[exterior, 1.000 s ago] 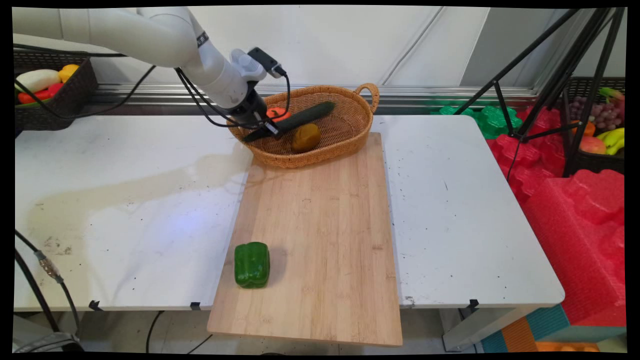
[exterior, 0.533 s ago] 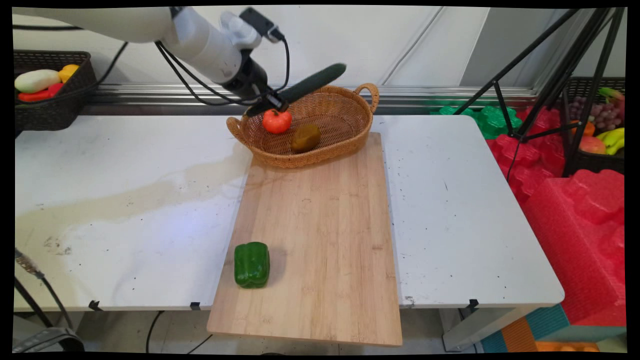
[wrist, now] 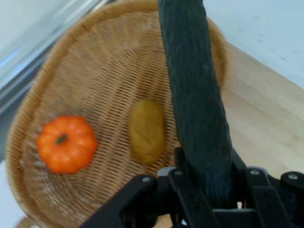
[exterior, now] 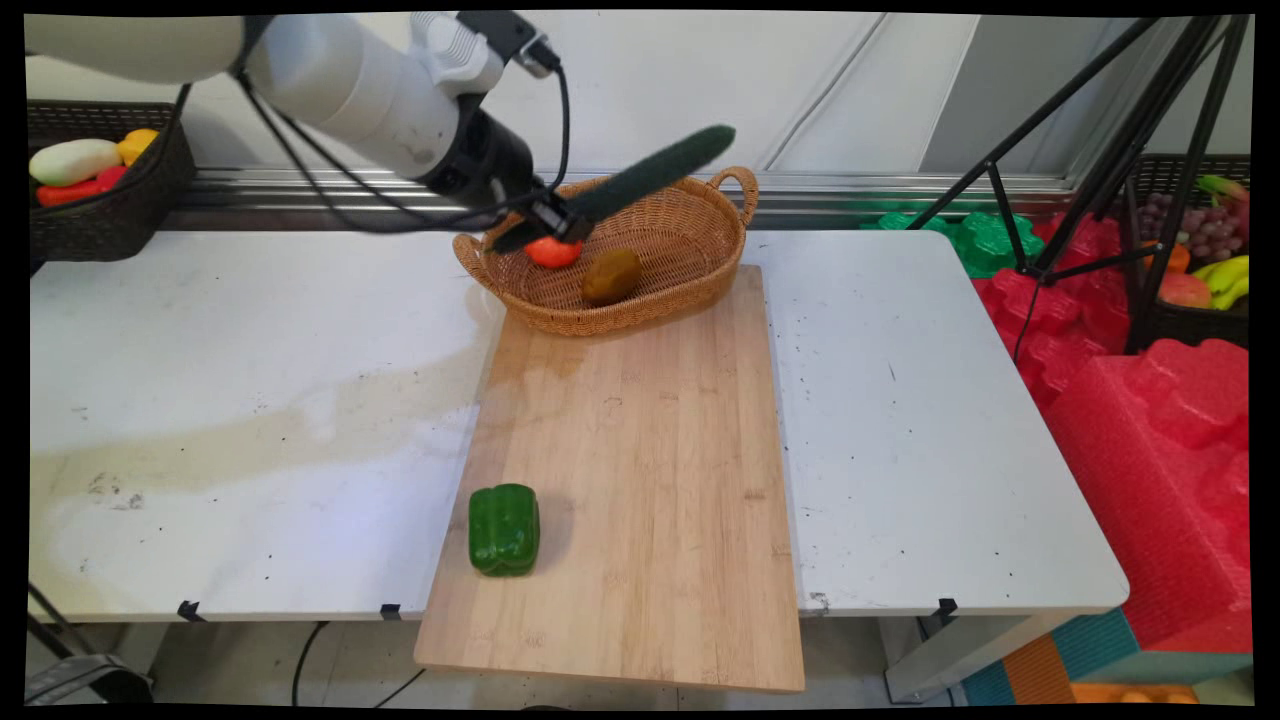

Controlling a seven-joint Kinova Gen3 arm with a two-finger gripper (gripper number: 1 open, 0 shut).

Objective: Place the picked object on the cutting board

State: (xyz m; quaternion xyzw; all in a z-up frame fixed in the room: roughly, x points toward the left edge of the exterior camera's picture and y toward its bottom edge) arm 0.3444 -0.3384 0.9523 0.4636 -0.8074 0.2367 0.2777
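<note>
At the near end of the pale bamboo cutting board (exterior: 640, 470), toward 7 o'clock, a glossy, lobed green bell pepper (exterior: 504, 529) lies where it lay a second ago. The board, long and straight-grained, runs over the white table (exterior: 250, 420), whose top is scuffed and stained tan; its near end overhangs the table's edge. At the board's far end, at 12 o'clock, sits an oval woven wicker basket (exterior: 700, 260) (wrist: 85, 71) with loop handles. Inside it rest a smooth brownish-yellow potato-shaped piece (exterior: 611, 276) (wrist: 147, 130) and, at its 9 o'clock, a ribbed orange-red tomato-like fruit (exterior: 553, 251) (wrist: 65, 144), half hidden by the hand.

Above the basket the black gripper (exterior: 560, 222) (wrist: 209, 190) clamps one end of a long, dark green, finely pebbled cucumber (exterior: 650, 177) (wrist: 194, 90), which slants up toward 2 o'clock, clear of the rim. A second ago it lay low inside the basket; since then it has risen and swung farther right.

Farther back at 10 o'clock, a dark basket (exterior: 110, 200) holds assorted produce.
</note>
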